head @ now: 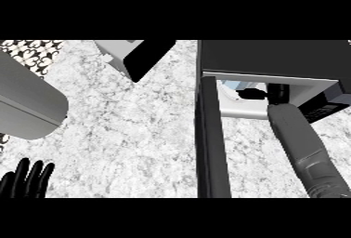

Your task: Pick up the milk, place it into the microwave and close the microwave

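Milk: a pale blue-white carton [233, 86], only a corner of it showing, sits inside the cavity of the dark grey box-shaped microwave [274, 58] at the upper right of the head view.
Where it rests: on the light interior floor, apparently just past the opening; whether it stands upright or tilted cannot be told.
Right hand: the black right hand [255, 94] is inside the cavity at the end of its grey forearm [305, 148], with the fingers beside or against the carton; whether they are curled round it or already let go cannot be told.
Left hand: the black left hand [26, 179] rests at the lower left edge, fingers straight and up, holding nothing.
Door: the dark microwave door [212, 139] stands swung out toward the viewer, edge-on, just left of the right forearm.
Worktop: white speckled stone worktop [137, 130]; a grey rounded appliance [27, 109] lies at the left, and a light grey box with a dark panel [133, 56] at the top centre, both well apart from the microwave.
Handling, as a judgement: a carton is light, with thin walls that dent if squeezed and smooth sides; best held across 2 opposite faces at mid-height.
Stage, as a judgement: placing looks nearly done; release, withdrawal and closing remain.
Risk: the forearm must clear the opening before the door swings.
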You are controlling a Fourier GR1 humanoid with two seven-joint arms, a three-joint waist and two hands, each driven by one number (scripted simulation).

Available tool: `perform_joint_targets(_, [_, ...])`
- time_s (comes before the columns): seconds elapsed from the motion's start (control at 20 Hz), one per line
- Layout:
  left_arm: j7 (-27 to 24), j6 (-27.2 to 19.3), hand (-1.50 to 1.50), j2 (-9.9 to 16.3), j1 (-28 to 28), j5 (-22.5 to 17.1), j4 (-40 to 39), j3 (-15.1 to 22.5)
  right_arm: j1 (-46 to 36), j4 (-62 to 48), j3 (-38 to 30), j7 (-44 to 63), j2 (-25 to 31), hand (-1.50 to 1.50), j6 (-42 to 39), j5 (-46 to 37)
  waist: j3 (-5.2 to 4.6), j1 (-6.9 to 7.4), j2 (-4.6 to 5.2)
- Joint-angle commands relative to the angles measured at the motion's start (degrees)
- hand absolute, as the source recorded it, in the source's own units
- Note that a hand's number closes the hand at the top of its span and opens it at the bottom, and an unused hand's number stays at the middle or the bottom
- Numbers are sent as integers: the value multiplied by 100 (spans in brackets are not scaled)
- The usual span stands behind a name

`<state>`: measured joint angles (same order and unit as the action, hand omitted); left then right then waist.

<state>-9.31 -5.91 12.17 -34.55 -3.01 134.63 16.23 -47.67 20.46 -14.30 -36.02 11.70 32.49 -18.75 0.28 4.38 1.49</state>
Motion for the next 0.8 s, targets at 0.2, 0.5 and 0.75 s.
perform_joint_targets(0.2, [-90, 46, -150, 49, -13, 159, -187, -35, -778, -1022, 335, 280, 88, -150, 189, -583, -10, 113, 42])
perform_joint_targets(0.5, [-52, 41, -150, 61, 74, 320, -93, 33, -1001, -1270, 362, 245, 50, -150, -143, -638, -7, 88, 50])
perform_joint_targets(0.75, [18, -14, -150, 12, 27, 393, -9, 98, -907, -1240, 193, 33, -104, -150, 63, -499, -11, -7, 4])
